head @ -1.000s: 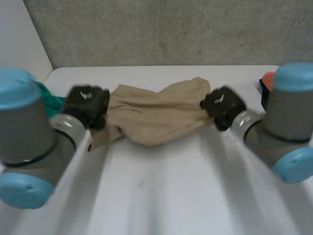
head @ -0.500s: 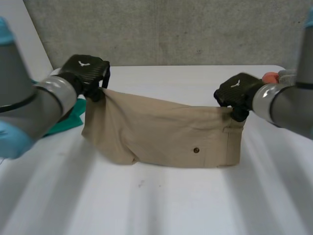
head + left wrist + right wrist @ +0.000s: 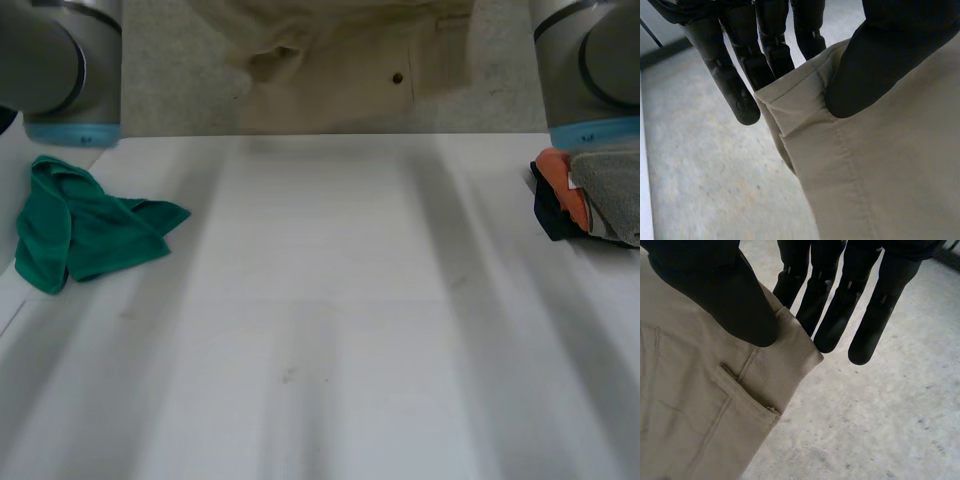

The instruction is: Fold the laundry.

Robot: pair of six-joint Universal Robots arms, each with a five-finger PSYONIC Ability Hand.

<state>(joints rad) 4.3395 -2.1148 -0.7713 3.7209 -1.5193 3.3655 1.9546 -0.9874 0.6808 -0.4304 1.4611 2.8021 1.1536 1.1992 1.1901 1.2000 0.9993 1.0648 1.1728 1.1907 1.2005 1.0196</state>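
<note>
A beige garment with a button [image 3: 340, 80] hangs high above the table's far side, held up between my two raised arms. In the left wrist view my left hand [image 3: 880, 50] pinches a hemmed corner of the beige cloth [image 3: 880, 175], thumb on the front and straight fingers [image 3: 735, 85] behind it. My right hand [image 3: 715, 285] pinches the opposite corner of the cloth [image 3: 690, 405] the same way, its thumb pressed on the band beside a belt loop and its fingers [image 3: 840, 315] behind. The garment hangs spread out flat between the two grips.
A crumpled green cloth [image 3: 85, 225] lies at the left of the white table [image 3: 320, 330]. A stack of folded clothes, orange, dark and grey [image 3: 590, 195], sits at the right edge. My left arm [image 3: 60, 60] and right arm [image 3: 590, 60] stand high over the far corners.
Both hands have lifted the beige garment off the table and far up, spreading it out; the green cloth and the stack are now uncovered.
</note>
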